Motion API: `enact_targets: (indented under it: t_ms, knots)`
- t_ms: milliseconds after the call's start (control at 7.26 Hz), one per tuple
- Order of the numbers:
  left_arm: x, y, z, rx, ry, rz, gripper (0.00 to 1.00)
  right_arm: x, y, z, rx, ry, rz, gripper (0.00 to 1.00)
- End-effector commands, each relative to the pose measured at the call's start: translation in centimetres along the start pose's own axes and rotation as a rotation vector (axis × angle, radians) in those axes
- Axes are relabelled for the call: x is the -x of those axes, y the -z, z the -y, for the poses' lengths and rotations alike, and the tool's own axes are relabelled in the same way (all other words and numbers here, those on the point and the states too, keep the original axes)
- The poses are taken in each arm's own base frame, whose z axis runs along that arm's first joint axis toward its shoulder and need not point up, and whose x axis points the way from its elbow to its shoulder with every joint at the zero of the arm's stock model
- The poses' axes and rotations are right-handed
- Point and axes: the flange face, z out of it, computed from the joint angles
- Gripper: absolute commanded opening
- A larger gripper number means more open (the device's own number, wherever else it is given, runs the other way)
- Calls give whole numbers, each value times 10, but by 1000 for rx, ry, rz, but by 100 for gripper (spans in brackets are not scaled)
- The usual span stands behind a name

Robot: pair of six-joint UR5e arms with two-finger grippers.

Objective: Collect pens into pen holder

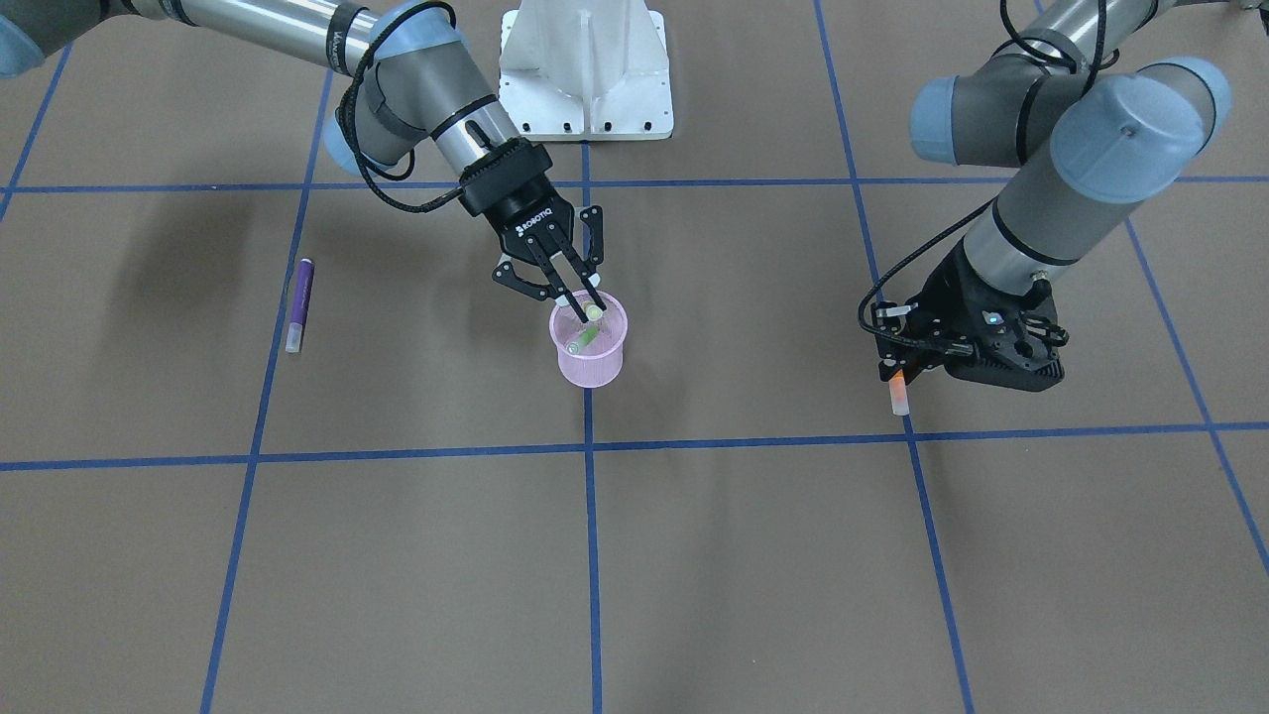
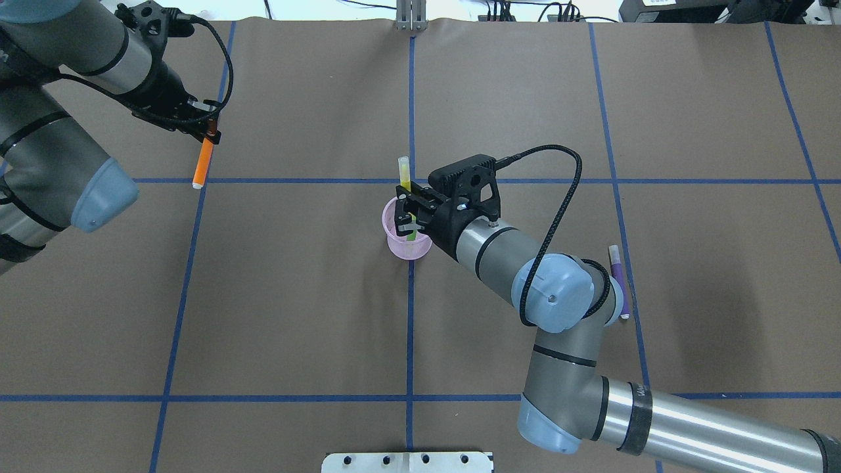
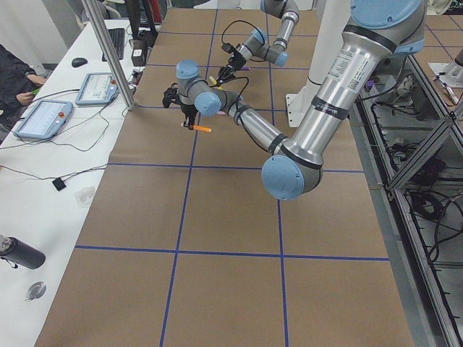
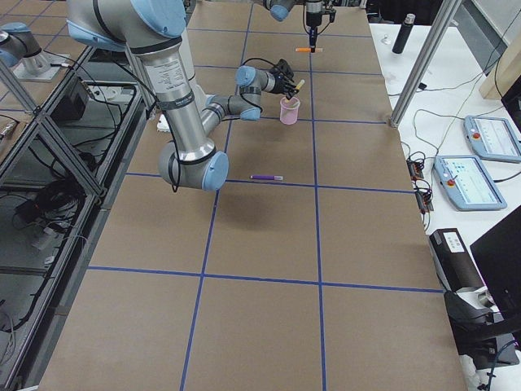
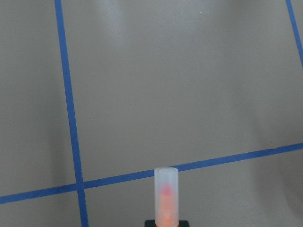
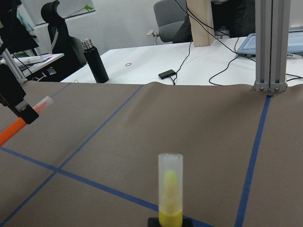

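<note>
The pink mesh pen holder [image 1: 591, 369] [image 2: 407, 251] stands at the table's middle on a blue tape line. My right gripper [image 1: 578, 297] [image 2: 409, 209] hangs over its rim, shut on a tilted yellowish pen [image 2: 405, 174] [image 6: 170, 189], with a green pen already in the cup. Far off on the robot's left side, my left gripper [image 2: 210, 135] [image 1: 897, 369] is shut on an orange pen [image 2: 203, 163] [image 5: 166, 198], held well above the table. A purple pen [image 1: 299, 304] [image 2: 619, 279] lies flat on the paper on the robot's right, beside the right arm's elbow.
The white robot base [image 1: 585, 69] stands at the table's robot-side edge. Blue tape lines [image 1: 589, 555] grid the brown paper. A side table with tablets [image 4: 472, 175], cables and a dark bottle [image 3: 20, 253] runs along the table's far side.
</note>
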Motion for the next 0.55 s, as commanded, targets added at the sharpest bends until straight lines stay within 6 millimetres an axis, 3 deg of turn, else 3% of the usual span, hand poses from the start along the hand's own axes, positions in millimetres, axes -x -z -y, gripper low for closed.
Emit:
enact_targets:
  t_ms: [0,138,276,413]
  knots:
    - [-1,-1,0,1,0,0,0,1,-3,-13,18,5,-3,65]
    - [-2,1,1,-3,-3,-3,0,9,-1,-8,8,-15,11,99]
    - [-8,8,1,-24,-19,-14,0,16,8,1,8,-62,34,99]
    - [-24,29,-3,-82,-68,-57,0,19,9,2,97,-130,13,99]
